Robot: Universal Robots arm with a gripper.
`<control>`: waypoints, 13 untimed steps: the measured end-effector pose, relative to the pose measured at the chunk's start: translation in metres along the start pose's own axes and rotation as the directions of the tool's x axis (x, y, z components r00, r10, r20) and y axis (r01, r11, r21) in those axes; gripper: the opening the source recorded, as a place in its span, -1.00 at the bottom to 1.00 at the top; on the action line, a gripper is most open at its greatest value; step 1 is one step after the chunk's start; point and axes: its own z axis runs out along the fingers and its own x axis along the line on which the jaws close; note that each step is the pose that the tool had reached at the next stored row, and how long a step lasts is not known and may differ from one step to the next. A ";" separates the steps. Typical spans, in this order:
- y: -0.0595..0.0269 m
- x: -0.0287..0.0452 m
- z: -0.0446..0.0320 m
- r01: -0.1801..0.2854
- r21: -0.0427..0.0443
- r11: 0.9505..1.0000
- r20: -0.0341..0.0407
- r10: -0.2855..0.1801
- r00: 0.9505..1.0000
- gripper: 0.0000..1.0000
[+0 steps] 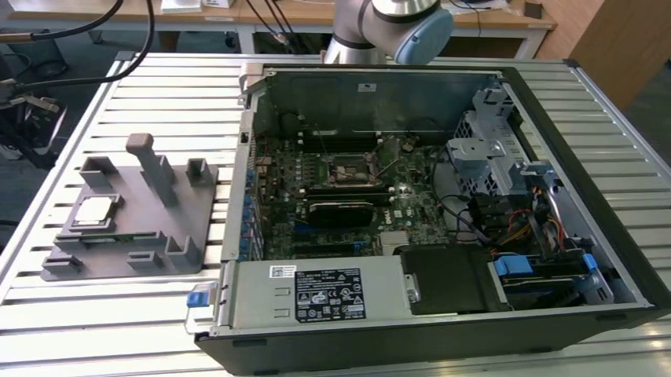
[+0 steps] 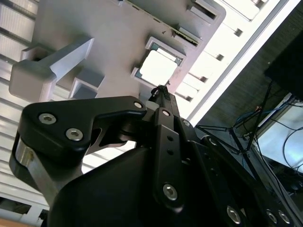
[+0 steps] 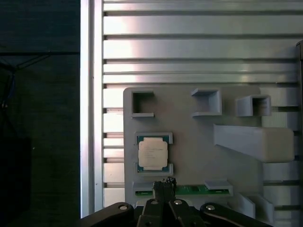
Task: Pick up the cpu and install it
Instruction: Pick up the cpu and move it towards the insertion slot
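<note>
None of the task is done yet: your gripper (image 3: pixel 164 183) hangs near the cpu (image 3: pixel 152 153), fingers pressed together and holding nothing. That chip lies in its tray (image 3: pixel 189 118), apart from the computer case (image 1: pixel 419 345).

- Cpu (image 1: pixel 94 210) flat in shallow pocket of grey tray (image 1: pixel 105 265); top face open from above, low pocket walls on two sides.
- Gripper (image 3: pixel 164 182), fingertips together, over tray edge just beside cpu; clear air between.
- Tall leaning post (image 1: pixel 155 169) and lower blocks (image 1: pixel 199 174) stand on tray at exterior view's right of cpu; bar sideways reach there.
- Narrow table strip (image 1: pixel 225 118) between tray and computer case (image 1: pixel 367 102).
- Case open on top. Socket (image 1: pixel 346 167) reachable from above.
- Socket crowded: black ribbed block (image 1: pixel 341 210) just beside, drive cage (image 1: pixel 488 149) and cables (image 1: pixel 472 224) toward exterior view's right.
</note>
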 end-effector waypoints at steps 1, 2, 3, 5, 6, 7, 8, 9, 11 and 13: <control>0.0000 0.0000 0.0006 0.000 0.000 1.000 0.000 0.000 1.000 -0.79; 0.0000 0.0000 0.0015 0.000 0.000 1.000 0.000 0.000 1.000 -0.79; -0.0001 0.0000 0.0023 0.000 -0.002 1.000 0.000 0.000 1.000 -0.79; -0.0001 0.0000 0.0035 0.000 -0.003 1.000 0.000 0.000 1.000 -0.79; -0.0001 0.0000 0.0040 0.000 -0.003 1.000 0.000 0.000 1.000 -0.79; -0.0002 0.0000 0.0044 0.000 -0.003 1.000 0.000 0.000 1.000 -0.79; -0.0002 0.0000 0.0048 0.000 -0.003 1.000 0.000 0.000 1.000 -0.79; -0.0003 0.0001 0.0052 0.000 -0.003 1.000 0.000 0.000 1.000 -0.79; -0.0004 0.0000 0.0059 0.000 -0.003 1.000 0.000 0.000 1.000 -0.79; -0.0005 0.0000 0.0066 0.000 -0.003 1.000 0.000 0.000 1.000 -0.79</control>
